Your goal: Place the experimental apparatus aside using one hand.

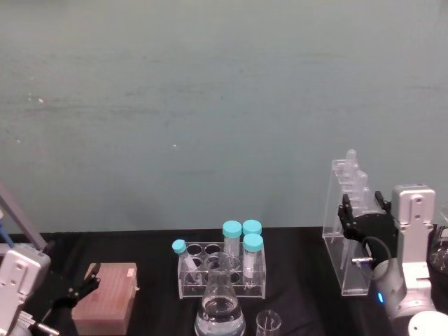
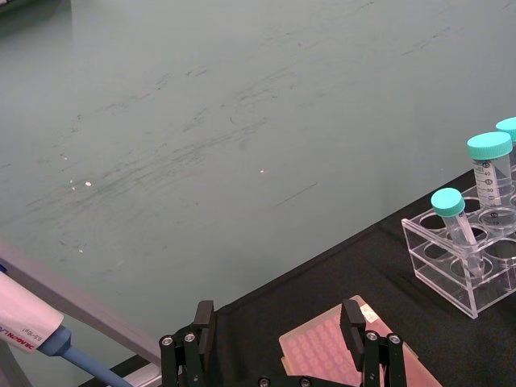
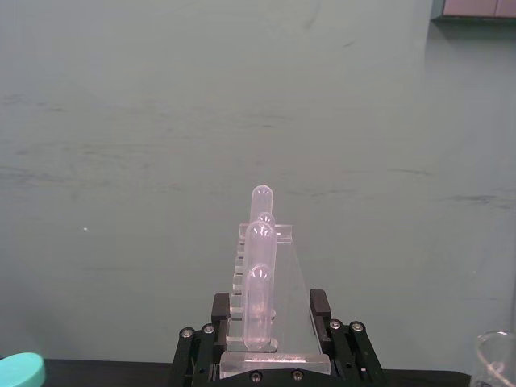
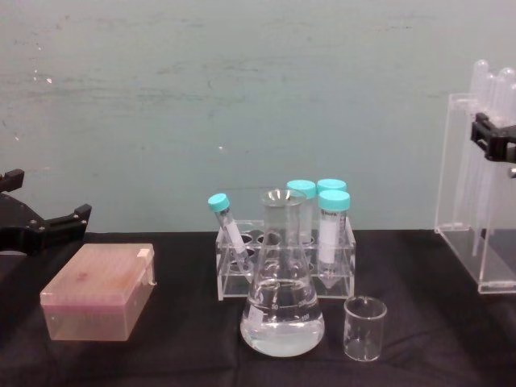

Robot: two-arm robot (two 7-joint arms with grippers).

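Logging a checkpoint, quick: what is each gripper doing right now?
Left gripper: open, empty, near the pink box.
Right gripper: closed on the clear stand of test tubes.

Backdrop, as I log it from my station:

- One wall, flat grey-green and matte. I count faint dark streaks and a few small white specks on it.
- One table under black cloth, with the wall rising behind its far edge.
- One grey panel with a dark frame on the wall, seen partly in the right wrist view.
- Lighting: even and soft.
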